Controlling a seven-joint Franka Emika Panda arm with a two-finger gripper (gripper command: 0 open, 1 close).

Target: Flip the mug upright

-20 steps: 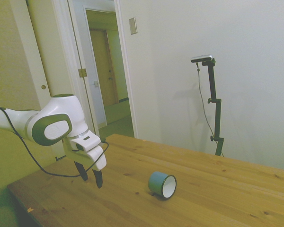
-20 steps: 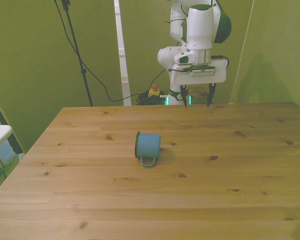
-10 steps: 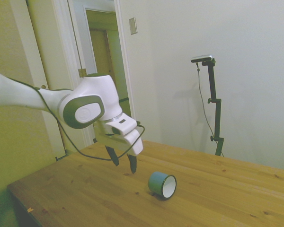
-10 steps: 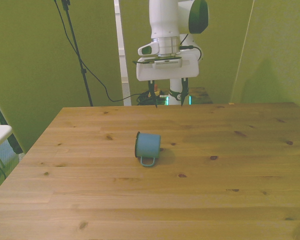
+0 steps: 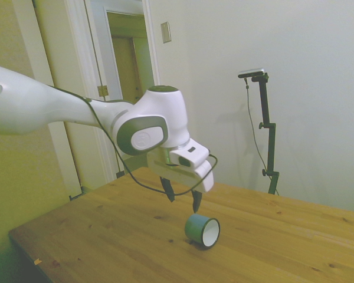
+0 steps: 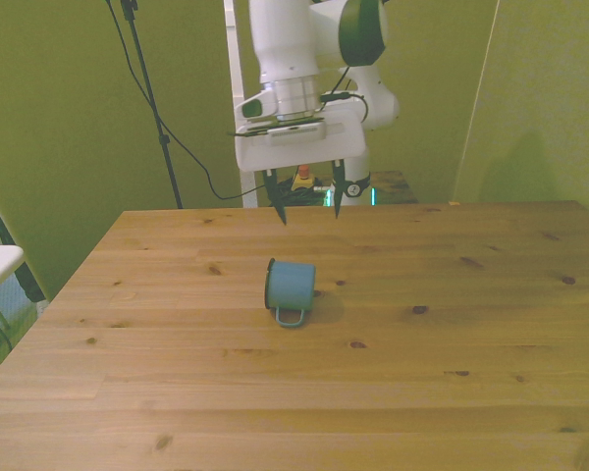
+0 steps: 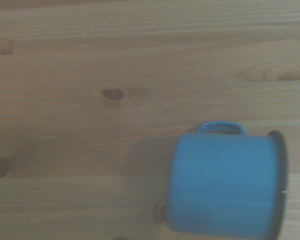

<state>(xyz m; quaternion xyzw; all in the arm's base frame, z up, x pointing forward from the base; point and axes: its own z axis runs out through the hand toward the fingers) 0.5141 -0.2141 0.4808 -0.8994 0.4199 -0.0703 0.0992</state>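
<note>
Teal enamel mug (image 5: 202,230) lying on its side near the middle of the wooden bench (image 6: 452,334), white interior showing empty in the side view, dark rim toward the front view's left, loop handle (image 6: 291,316) flat against the wood toward the lower edge of that frame. Gripper (image 6: 308,205) hanging in the air above and just behind the mug, touching nothing, dark fingers (image 5: 196,201) spread apart and pointing down. In the wrist view, mug (image 7: 225,186) filling the lower right corner, handle and dark rim visible.
</note>
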